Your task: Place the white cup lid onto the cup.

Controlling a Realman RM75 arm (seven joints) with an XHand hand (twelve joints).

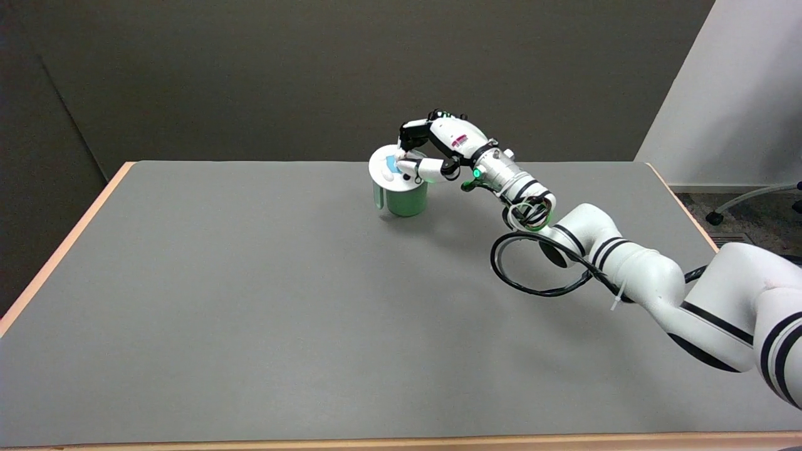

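Behind grey table (pixel 250 300), dark wall (pixel 313 75)

A: Light? Even, soft, from overhead. The table (pixel 250 300) reads flat grey, no glare on it.

B: Shadows?

A: Faint. A soft dark patch on the table just right of the cup (pixel 406 199), under the hand (pixel 432 150); another under the arm (pixel 626 263). Edges blurred.

B: Bright spots?

A: Mild sheen on the arm's white shells. Green glow at the wrist, tinting the cable nearby. Wall behind the cup is dim.

B: Sharpness?

A: Fair overall; fingers by the lid (pixel 383 168) are slightly soft. Table's edges look straight.
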